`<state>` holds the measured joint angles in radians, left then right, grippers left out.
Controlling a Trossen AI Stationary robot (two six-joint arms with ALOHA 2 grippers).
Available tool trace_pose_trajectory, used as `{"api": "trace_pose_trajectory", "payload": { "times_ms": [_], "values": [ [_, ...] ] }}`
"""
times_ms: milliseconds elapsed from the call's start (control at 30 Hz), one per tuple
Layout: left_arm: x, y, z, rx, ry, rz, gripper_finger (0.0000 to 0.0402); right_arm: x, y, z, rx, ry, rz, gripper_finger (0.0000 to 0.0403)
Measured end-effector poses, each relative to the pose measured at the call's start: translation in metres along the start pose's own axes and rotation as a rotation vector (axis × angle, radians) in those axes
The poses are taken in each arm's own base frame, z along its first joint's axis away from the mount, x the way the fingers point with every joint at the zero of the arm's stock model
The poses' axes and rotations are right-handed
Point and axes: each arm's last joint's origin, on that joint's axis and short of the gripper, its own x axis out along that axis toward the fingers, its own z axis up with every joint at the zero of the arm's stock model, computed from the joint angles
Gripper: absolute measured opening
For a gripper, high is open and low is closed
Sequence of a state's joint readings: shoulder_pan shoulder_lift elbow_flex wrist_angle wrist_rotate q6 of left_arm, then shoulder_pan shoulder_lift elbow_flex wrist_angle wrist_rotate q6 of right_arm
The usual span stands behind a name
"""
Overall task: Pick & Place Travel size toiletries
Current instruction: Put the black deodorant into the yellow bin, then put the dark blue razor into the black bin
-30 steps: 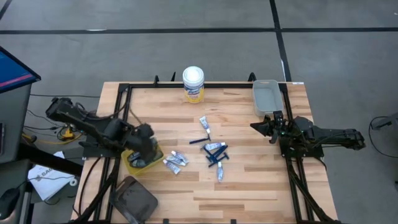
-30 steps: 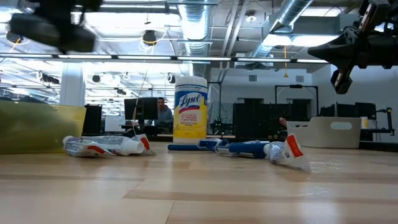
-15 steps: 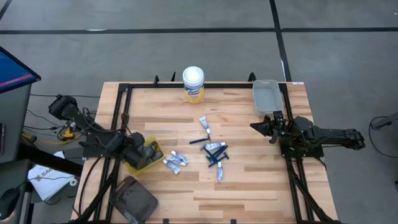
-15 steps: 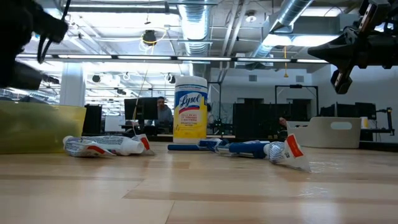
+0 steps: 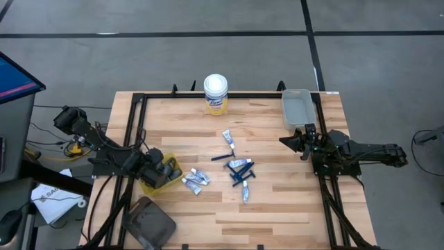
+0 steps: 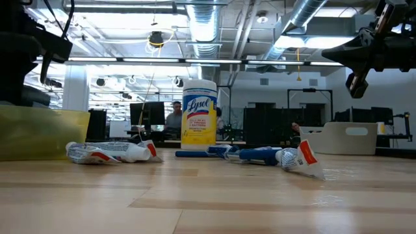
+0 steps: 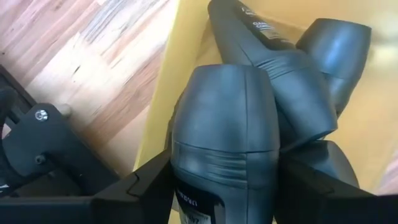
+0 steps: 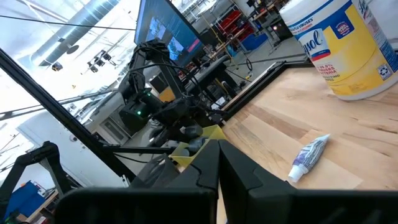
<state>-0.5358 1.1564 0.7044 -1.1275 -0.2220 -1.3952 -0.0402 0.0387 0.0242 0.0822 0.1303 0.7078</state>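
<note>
My left gripper hangs over the yellow bin at the table's left edge, pointing down, shut on a dark grey oblong stick. Three more grey sticks lie in the bin under it. White tubes and blue razor-like sticks lie flat on the wood at mid-table. My right gripper waits shut and level at the table's right side. My left gripper pinches the grey stick's two sides between its two fingers, coming from above and pointing down. The stick's rounded free end points down into the bin, over the other sticks. Whether it touches them I cannot tell.
A tall white canister with a yellow label stands at the far edge. A grey tray sits at the far right corner. A dark lid lies off the near left corner. Bare wood lies between the bin and the tubes.
My left gripper has sunk toward the yellow bin and drawn a little toward the table's left and near edges, first quickly, then more slowly. Its fingers have kept their gap. The toiletries on the table have not moved.
</note>
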Motion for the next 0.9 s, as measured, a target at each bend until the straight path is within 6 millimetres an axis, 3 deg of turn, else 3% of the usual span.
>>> {"api": "trace_pose_trajectory", "payload": {
  "times_ms": [433, 633, 900],
  "values": [
    [-0.004, -0.002, 0.0, -0.01, 0.04, -0.048, 0.0292, 0.0, 0.0, 0.0, 0.0, 0.0, 0.0, 0.0],
    [-0.029, -0.007, 0.006, -0.036, 0.033, -0.177, 0.0305, 0.0, 0.0, 0.0, 0.0, 0.0, 0.0, 0.0],
    [-0.068, -0.015, 0.022, -0.081, -0.207, -0.421, 0.0302, 0.0, 0.0, 0.0, 0.0, 0.0, 0.0, 0.0]
  ]
}}
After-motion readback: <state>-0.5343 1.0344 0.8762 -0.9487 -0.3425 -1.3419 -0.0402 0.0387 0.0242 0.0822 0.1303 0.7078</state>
